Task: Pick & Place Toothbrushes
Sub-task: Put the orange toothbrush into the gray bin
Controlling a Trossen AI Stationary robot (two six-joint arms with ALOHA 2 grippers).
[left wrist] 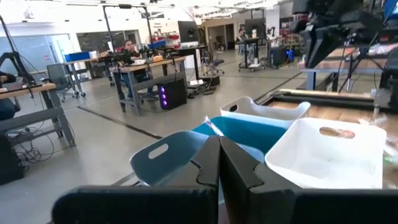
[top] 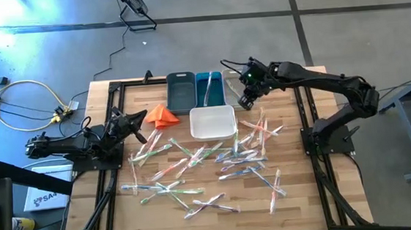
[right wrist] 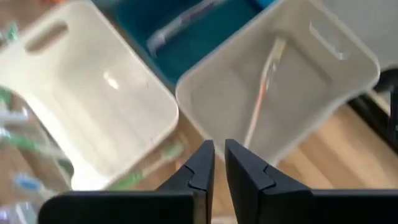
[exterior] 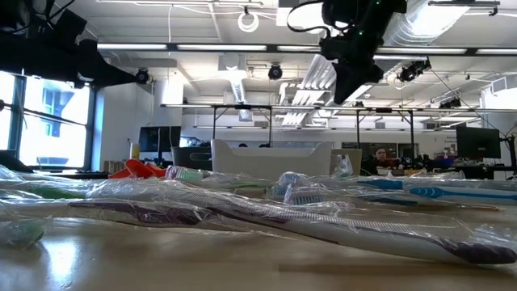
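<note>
Several wrapped toothbrushes lie scattered on the wooden table, and they fill the foreground of the low view. My right gripper hangs high above the pale bin. Its fingers are all but together, with nothing between them. One orange-handled toothbrush lies inside that bin, and another toothbrush lies in the teal bin. My left gripper waits shut at the table's left, beside the orange cloth.
A grey-blue bin stands left of the teal one at the far edge. A white bin sits just in front of them. A green toothbrush lies on the table between the white bin and the pale one. Black frame rails run along both sides.
</note>
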